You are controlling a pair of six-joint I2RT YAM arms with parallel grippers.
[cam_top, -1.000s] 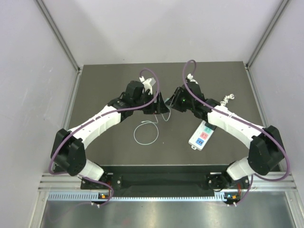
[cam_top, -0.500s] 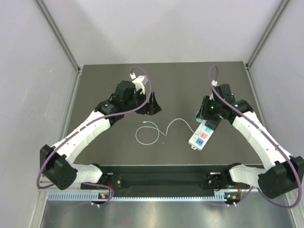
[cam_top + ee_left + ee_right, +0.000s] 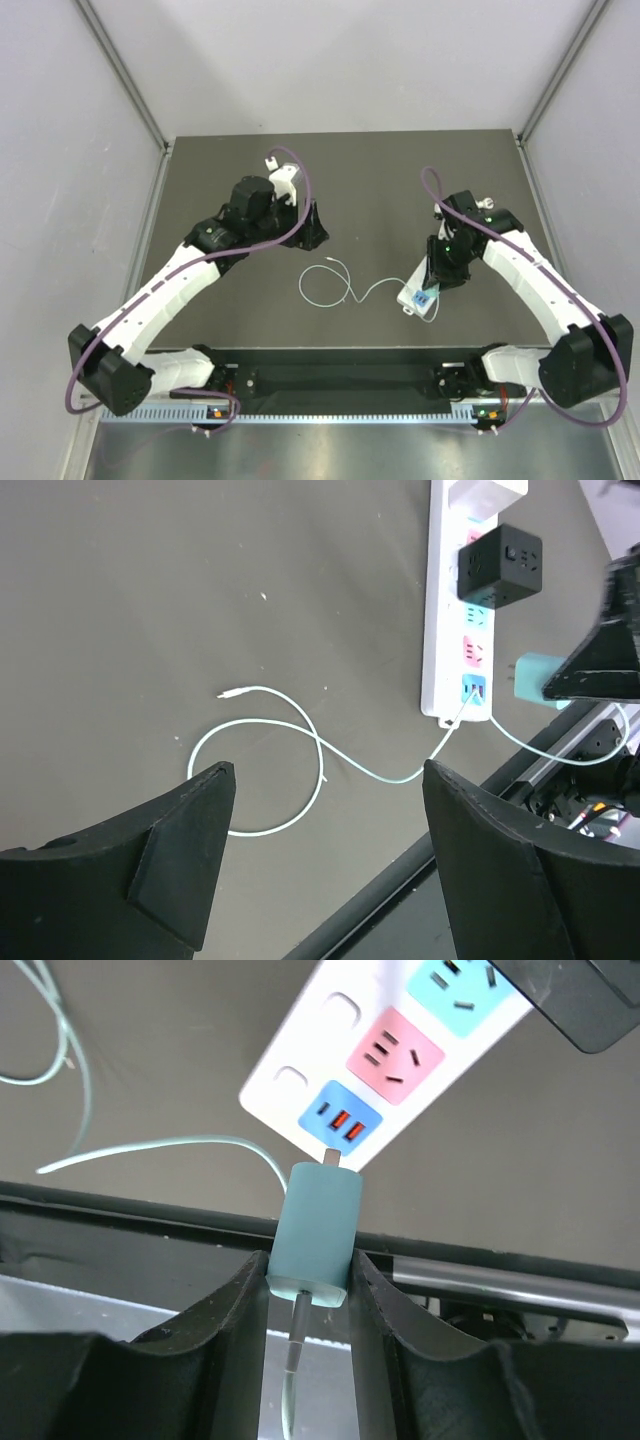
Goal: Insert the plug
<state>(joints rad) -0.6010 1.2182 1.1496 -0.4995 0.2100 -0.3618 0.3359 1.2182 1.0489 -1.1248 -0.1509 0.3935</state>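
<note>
From the top view, my right end effector [image 3: 437,278] hung over the near end of the power strip [image 3: 418,300] on the tabletop [image 3: 380,180]. My left end effector [image 3: 312,228] stood well apart from it, wide and with nothing in it. In the left wrist view, the teal plug [image 3: 537,678] was just beside the blue panel [image 3: 474,690] at the end of the strip. Its metal USB tip pointed toward the strip, and its thin cable [image 3: 300,742] lay in a loop on the tabletop. In the right wrist view, my right end effector was narrow around the plug's body, and the tip was at the edge of the blue panel, not yet inside. The blue panel had USB ports, so the tip could fit there. I judged one risk. Nothing held the strip, so a push could slide it away.
</note>
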